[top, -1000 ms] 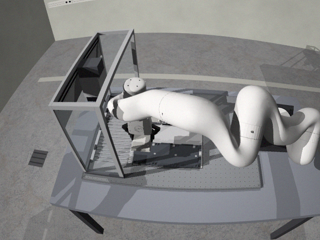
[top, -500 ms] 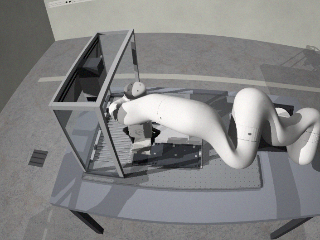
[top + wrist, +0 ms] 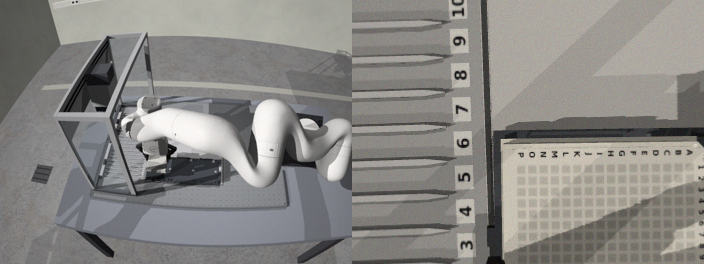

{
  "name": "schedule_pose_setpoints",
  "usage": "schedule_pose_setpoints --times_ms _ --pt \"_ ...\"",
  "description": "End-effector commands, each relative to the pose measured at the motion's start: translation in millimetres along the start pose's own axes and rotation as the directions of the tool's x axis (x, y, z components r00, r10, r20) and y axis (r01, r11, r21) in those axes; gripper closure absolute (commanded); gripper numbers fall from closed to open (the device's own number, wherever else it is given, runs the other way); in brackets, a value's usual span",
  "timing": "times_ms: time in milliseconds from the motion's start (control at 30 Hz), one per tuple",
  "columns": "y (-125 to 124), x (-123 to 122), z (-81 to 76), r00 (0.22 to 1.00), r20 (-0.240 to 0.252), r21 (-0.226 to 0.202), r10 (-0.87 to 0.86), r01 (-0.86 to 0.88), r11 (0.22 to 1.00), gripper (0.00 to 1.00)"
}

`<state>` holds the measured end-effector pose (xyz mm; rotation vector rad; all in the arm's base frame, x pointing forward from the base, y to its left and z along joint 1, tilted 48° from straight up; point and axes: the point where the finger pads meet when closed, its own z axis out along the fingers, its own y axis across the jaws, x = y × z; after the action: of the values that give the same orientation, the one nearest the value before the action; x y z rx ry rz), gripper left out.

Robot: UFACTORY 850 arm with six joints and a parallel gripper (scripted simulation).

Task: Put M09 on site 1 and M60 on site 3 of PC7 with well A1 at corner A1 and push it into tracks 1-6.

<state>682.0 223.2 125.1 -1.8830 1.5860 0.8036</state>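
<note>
My gripper [image 3: 155, 159] hangs at the mouth of the rails, over the far end of the dark plate carrier PC7 [image 3: 187, 170], which lies on the apron. It is shut on M60 [image 3: 602, 200], a pale 384-well plate with columns lettered A to P along its edge. In the wrist view the plate fills the lower right, with the carrier's dark frame [image 3: 497, 145] showing just beyond its edges. I cannot tell whether the plate touches the carrier. The fingers themselves are hidden. The track numbers [image 3: 464, 145] run 3 to 10 along the apron edge to the plate's left.
The glass-walled instrument housing [image 3: 99, 113] stands over the ribbed loading rails [image 3: 127, 150]. My arm [image 3: 213, 136] stretches across the table and hides the nests. The perforated baseplate [image 3: 199, 196] lies in front of the carrier.
</note>
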Motion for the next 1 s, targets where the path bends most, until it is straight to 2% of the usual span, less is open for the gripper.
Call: schedule_pose_setpoints --times_ms 0,867,967 --pt "-0.9 -0.2 6.0 1.0 0.0 0.002 -0.001 0.001 1.0 1.0" --pt "-1.0 -0.2 46.1 1.0 0.0 0.002 -0.001 0.001 1.0 1.0" --pt "-0.9 -0.2 46.5 1.0 0.0 0.002 -0.001 0.001 1.0 1.0"
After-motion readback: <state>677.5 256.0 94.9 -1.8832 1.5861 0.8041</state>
